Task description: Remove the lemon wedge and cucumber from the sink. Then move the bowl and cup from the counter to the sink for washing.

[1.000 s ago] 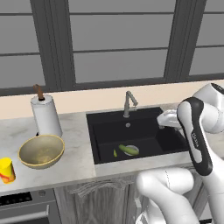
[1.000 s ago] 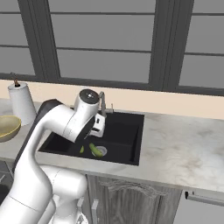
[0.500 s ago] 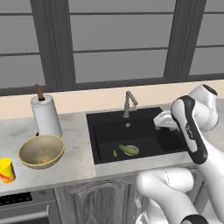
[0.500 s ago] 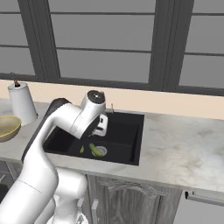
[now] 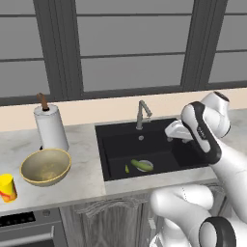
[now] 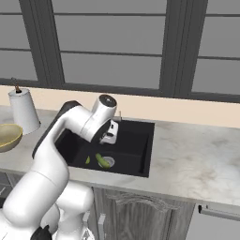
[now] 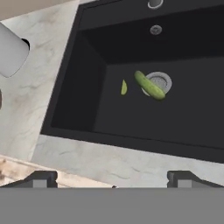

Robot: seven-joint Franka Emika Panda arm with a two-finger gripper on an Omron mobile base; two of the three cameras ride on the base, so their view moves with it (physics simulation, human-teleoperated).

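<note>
Looking down my hand camera I see the sink (image 7: 83, 87), the cucumber (image 7: 149, 85) lying across the drain (image 7: 160, 81) and the lemon wedge (image 7: 124, 87) just beside it.

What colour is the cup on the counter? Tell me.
Yellow with red markings; the cup shows best in the left base view, on the counter.

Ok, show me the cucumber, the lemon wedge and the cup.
cucumber (image 7: 150, 85), hand view, middle of its green body.
lemon wedge (image 7: 124, 87), hand view, centre of the sliver.
cup (image 5: 7, 187), left base view, its yellow side.
</note>
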